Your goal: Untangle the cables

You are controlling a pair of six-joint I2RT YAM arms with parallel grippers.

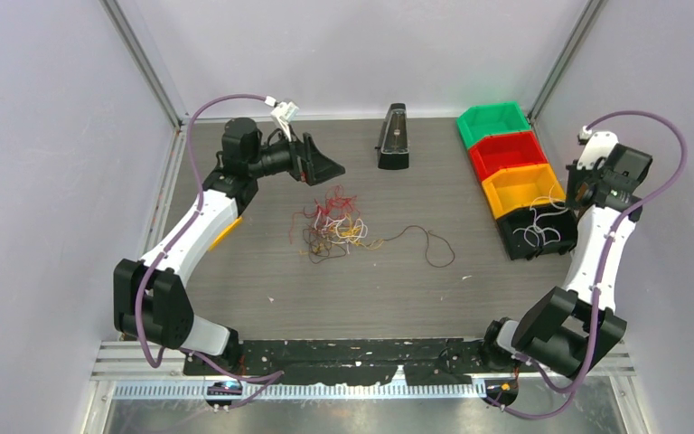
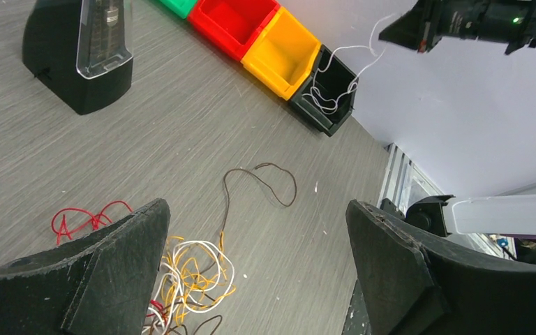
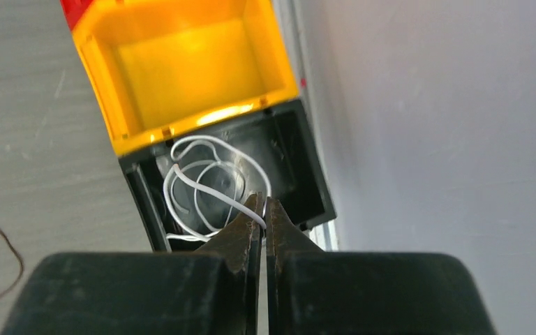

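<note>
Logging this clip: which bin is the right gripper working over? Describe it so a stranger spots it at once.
Look at the table's right side, where four bins stand in a row: green, red, yellow, black. It is the black bin at the near end, below the right gripper. Only it holds white wires.

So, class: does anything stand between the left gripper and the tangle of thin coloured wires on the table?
Nothing visible does. The open left gripper hangs just beyond the tangle of thin red, yellow, white and brown wires, with only air and bare grey table between them. The black metronome stands off to one side.
</note>
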